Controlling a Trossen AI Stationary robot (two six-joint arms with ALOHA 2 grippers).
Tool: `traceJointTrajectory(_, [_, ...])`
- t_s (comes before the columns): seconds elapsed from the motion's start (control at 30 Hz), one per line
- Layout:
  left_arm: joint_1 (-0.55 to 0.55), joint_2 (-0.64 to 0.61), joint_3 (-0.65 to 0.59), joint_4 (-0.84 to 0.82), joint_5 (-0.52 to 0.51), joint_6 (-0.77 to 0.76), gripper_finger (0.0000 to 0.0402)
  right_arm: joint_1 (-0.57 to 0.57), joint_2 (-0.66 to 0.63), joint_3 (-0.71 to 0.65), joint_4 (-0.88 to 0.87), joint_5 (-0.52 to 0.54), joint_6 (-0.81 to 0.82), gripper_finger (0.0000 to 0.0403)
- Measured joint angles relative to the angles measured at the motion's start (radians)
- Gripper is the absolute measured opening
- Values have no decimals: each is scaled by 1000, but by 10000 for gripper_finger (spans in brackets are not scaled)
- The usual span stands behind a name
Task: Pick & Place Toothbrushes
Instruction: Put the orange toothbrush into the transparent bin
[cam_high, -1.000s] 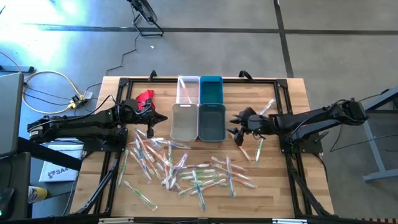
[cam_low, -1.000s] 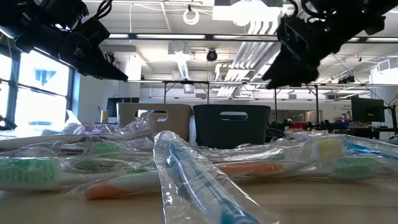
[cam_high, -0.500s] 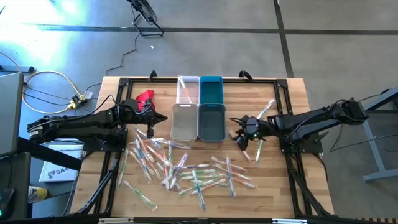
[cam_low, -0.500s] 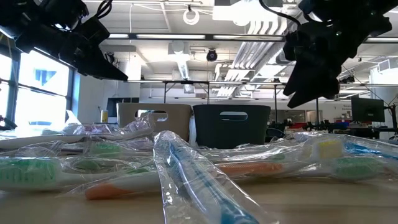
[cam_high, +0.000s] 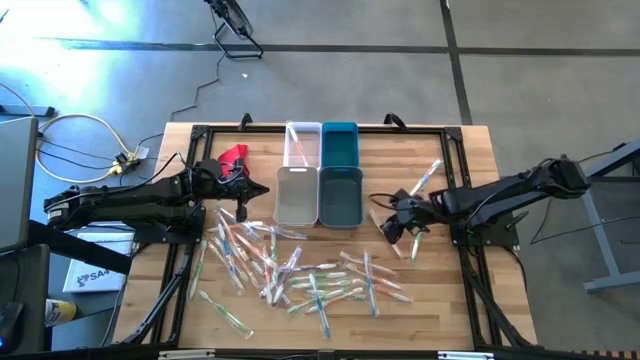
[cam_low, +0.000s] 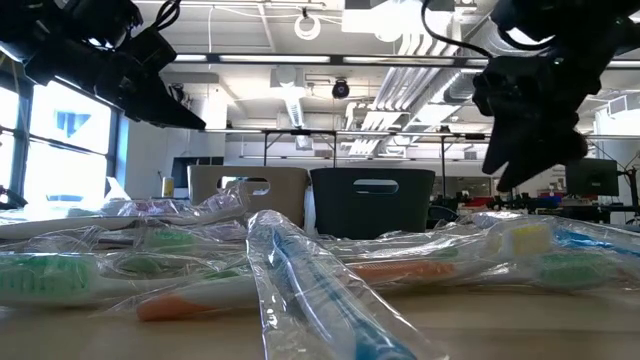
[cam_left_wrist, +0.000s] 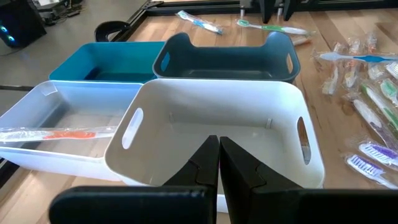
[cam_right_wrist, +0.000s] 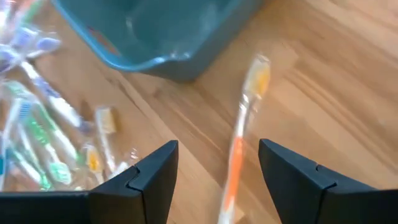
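Progress looks slight: one orange toothbrush (cam_left_wrist: 59, 133) lies in the clear bin (cam_left_wrist: 37, 118), while dozens of toothbrushes (cam_high: 290, 270) remain scattered at the counter's (cam_high: 470, 290) six o'clock side. Right hand (cam_right_wrist: 217, 171), fingers spread, hovers over an orange-handled toothbrush (cam_right_wrist: 239, 146) beside the teal bin (cam_high: 340, 196). Left hand (cam_left_wrist: 219, 163), pressed together and empty, waits by the white bin (cam_left_wrist: 214, 134) at nine o'clock.

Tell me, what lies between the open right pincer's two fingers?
An orange toothbrush lies on bare wood between the right pincer's open fingers, untouched, in the right wrist view.
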Motion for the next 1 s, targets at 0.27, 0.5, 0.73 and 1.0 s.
traceJointTrajectory(0.27, [0, 0, 0, 0, -2, 0, 7, 57, 122, 0, 14, -13, 109, 217])
traceJointTrajectory(0.5, [0, 0, 0, 0, -5, 0, 7, 79, 234, 0, 17, -33, 182, 217])
traceJointTrajectory(0.73, [0, 0, 0, 0, -5, 0, 7, 79, 311, 8, 12, -35, 182, 217])
traceJointTrajectory(1.0, [0, 0, 0, 0, -5, 0, 7, 80, 305, 2, 0, -8, 181, 150])
